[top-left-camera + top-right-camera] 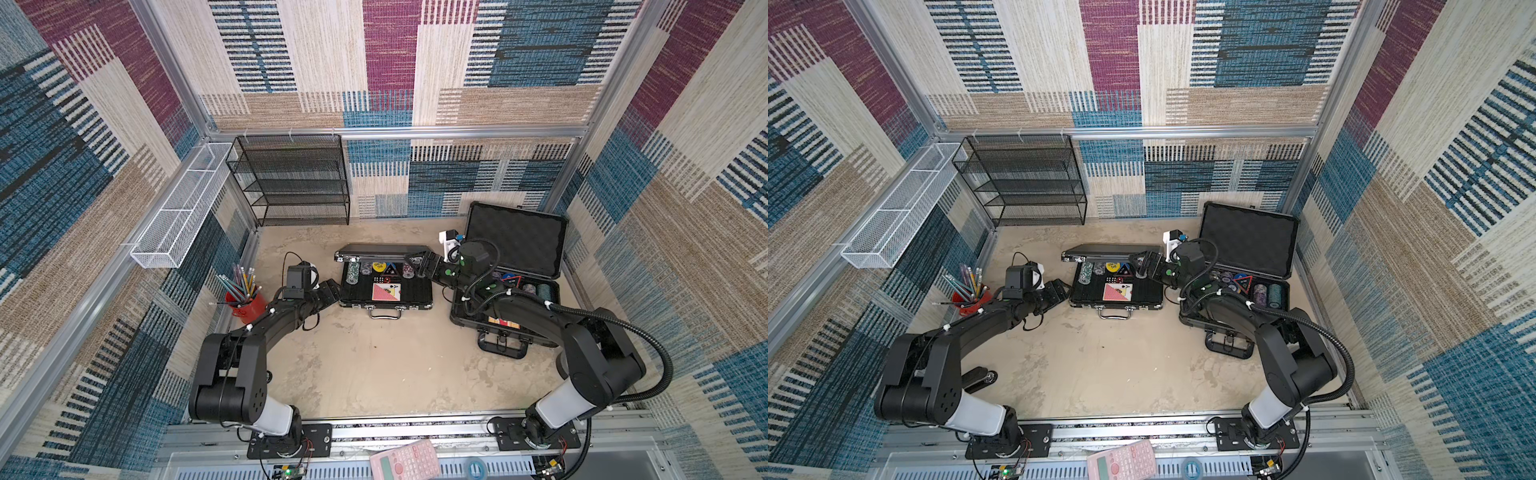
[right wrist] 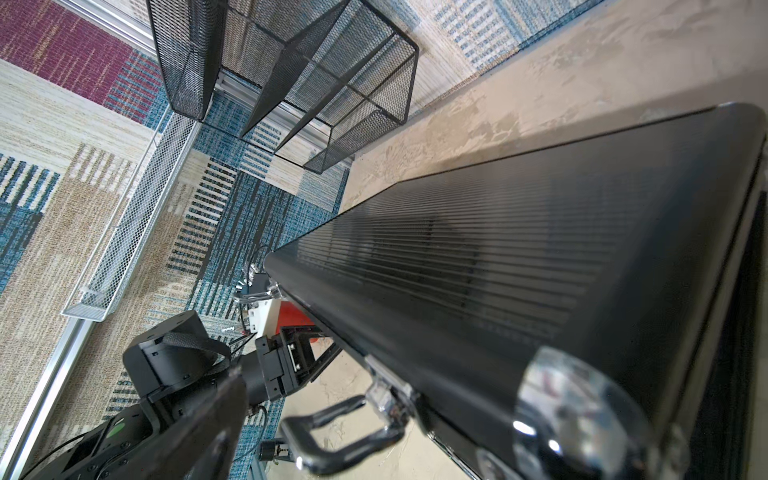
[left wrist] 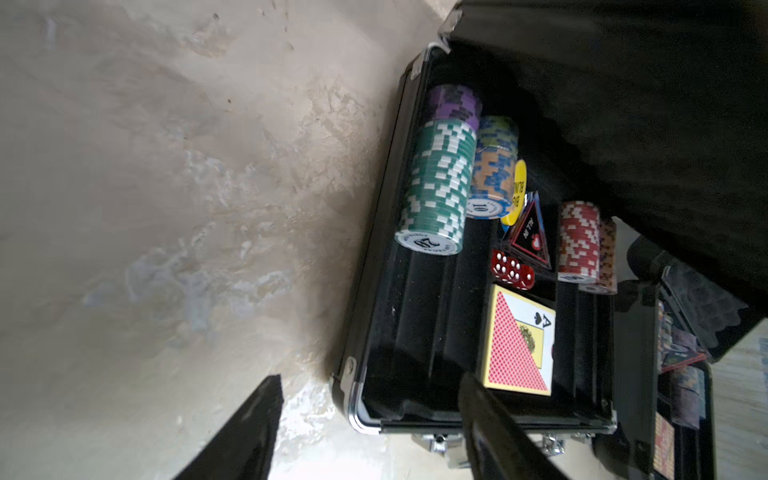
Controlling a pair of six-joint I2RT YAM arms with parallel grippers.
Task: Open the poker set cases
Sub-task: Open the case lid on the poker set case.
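The slim black ribbed case (image 1: 386, 306) lies mid-table with its lid (image 1: 380, 250) lifted partway. Chips, dice and a card deck (image 3: 519, 345) show inside. My left gripper (image 1: 336, 291) is open at the base's front left corner. In the left wrist view that corner (image 3: 353, 399) sits between the fingers (image 3: 249, 432), and a gap shows beside it. My right gripper (image 1: 419, 266) is open at the lid's right end. The right wrist view shows one finger (image 2: 208, 428) apart from the ribbed lid (image 2: 519, 257). The thicker black case (image 1: 459, 320) on the right stands open, its foam-lined lid (image 1: 515, 239) upright.
A black wire-mesh rack (image 1: 297, 178) stands at the back left and a white mesh basket (image 1: 183, 203) hangs on the left wall. A red cup of pencils (image 1: 245, 297) sits beside my left arm. A pink calculator (image 1: 405, 459) lies on the front rail.
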